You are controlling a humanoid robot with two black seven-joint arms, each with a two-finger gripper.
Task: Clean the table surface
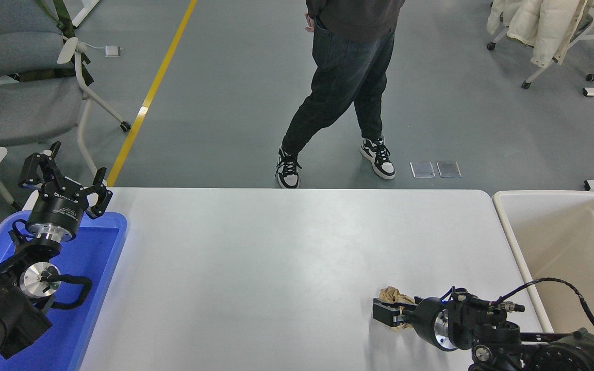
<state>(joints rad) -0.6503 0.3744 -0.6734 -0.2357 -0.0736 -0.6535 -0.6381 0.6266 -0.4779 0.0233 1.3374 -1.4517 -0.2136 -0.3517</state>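
With its fingers wide open around the crumpled brown paper wad (396, 297), my right pincer (391, 315) sits low on the worktop (276, 257), not yet closed on that wad near the front right part of the white surface. The paper shows only partly, most of it behind and under the black fingers. The arm behind it runs off toward the lower right corner, a cable looping above it. Just beside it to the right, past the worktop's edge, stands the beige bin (534, 198). At the far left I see my left pincer (65, 180) parked over the blue tray (116, 229), its fingers spread apart and gripping nothing. Beyond the far edge a person (346, 77) stands on the grey floor, one foot near the worktop.
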